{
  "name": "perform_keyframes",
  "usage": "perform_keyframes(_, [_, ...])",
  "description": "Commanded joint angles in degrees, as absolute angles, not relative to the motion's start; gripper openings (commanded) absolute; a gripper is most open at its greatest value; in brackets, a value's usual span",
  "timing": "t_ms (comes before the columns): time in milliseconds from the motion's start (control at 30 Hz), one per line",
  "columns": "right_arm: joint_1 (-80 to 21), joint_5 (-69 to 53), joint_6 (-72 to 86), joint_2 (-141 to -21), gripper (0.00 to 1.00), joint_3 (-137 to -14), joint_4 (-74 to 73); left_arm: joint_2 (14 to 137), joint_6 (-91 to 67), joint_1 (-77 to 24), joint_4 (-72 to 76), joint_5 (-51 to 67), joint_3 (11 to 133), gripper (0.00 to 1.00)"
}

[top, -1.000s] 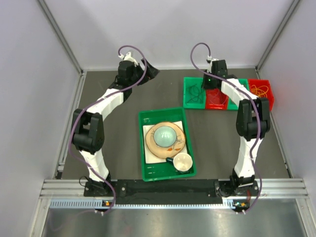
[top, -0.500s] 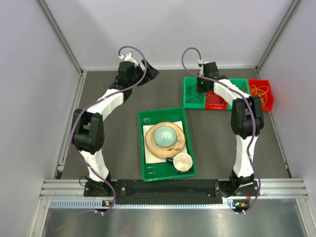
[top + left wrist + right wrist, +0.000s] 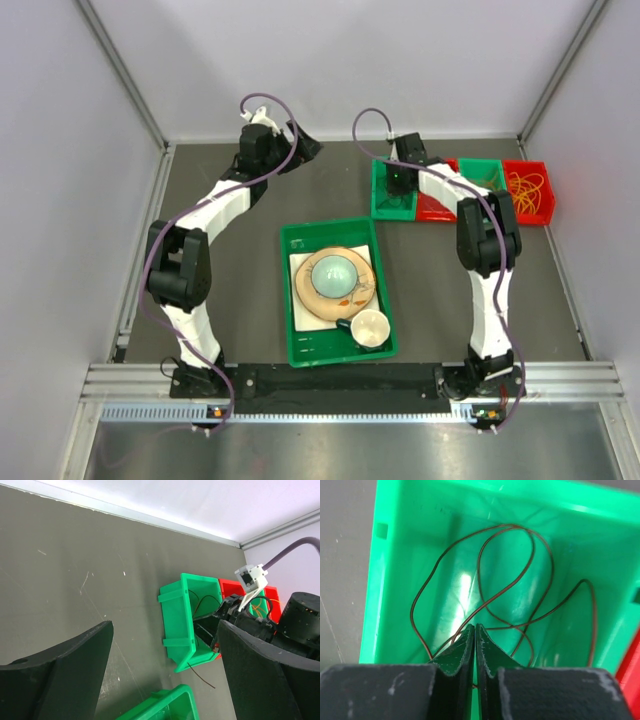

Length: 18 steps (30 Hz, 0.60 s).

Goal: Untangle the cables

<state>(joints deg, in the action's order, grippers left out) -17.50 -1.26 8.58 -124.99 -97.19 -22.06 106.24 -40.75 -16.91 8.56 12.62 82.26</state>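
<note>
Thin dark cables (image 3: pixel 515 575) lie looped in the left green bin (image 3: pixel 375 580), the same green bin (image 3: pixel 381 200) at the back right of the table. My right gripper (image 3: pixel 474 626) hangs over them with its jaws pressed together, and a dark strand shows in the slit between them. From above, the right gripper (image 3: pixel 398 183) sits over this bin. One dark cable end (image 3: pixel 200 676) trails out onto the table beside the green bin (image 3: pixel 180 615). Yellow-orange cables (image 3: pixel 527 185) fill the far-right red bin. My left gripper (image 3: pixel 165 625) is open and holds nothing; the left gripper (image 3: pixel 305 142) is held up near the back wall.
A green tray (image 3: pixel 290 300) in the middle holds a plate with a pale bowl (image 3: pixel 335 273) and a cream cup (image 3: pixel 369 326). A red bin (image 3: pixel 435 207) and a second green bin (image 3: pixel 487 172) stand in the row. Walls close in the back and sides.
My right arm shifted a little left over the left green bin, and its nearly shut jaws closed tight. The left arm has not moved.
</note>
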Motion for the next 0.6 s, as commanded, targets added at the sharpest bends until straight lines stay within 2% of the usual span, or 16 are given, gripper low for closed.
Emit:
perform_keyframes(0, [-17.8, 1.4, 7.1, -123.0, 0.04, -101.9, -22.8, 102.6, -40.2, -16.8, 10.4, 13.1, 82.0, 0.9])
perform_keyframes(100, [-17.8, 3.9, 5.9, -122.0, 0.08, -102.9, -24.2, 102.5, -40.4, -16.8, 10.6, 13.3, 82.0, 0.91])
perform_keyframes(233, [-17.8, 6.4, 4.9, -119.7, 0.23, -101.3, -23.3, 102.0, -40.6, -16.8, 10.7, 13.4, 81.7, 0.91])
perform_keyframes(367, [-17.8, 7.6, 4.9, -117.9, 0.24, -101.2, -22.6, 101.6, -40.3, -16.8, 10.6, 13.6, 81.6, 0.91])
perform_keyframes(467, [-17.8, 8.5, 5.0, -115.1, 0.34, -101.9, -22.4, 100.8, -39.0, -16.8, 9.5, 12.9, 81.4, 0.91])
perform_keyframes(500, [-17.8, 8.7, 5.3, -114.1, 0.45, -101.9, -22.1, 100.5, -38.3, -16.7, 8.9, 12.7, 81.6, 0.91])
perform_keyframes(567, [-17.8, 8.5, 6.0, -110.6, 0.59, -101.8, -21.9, 99.1, -36.6, -16.2, 7.0, 11.4, 81.2, 0.93])
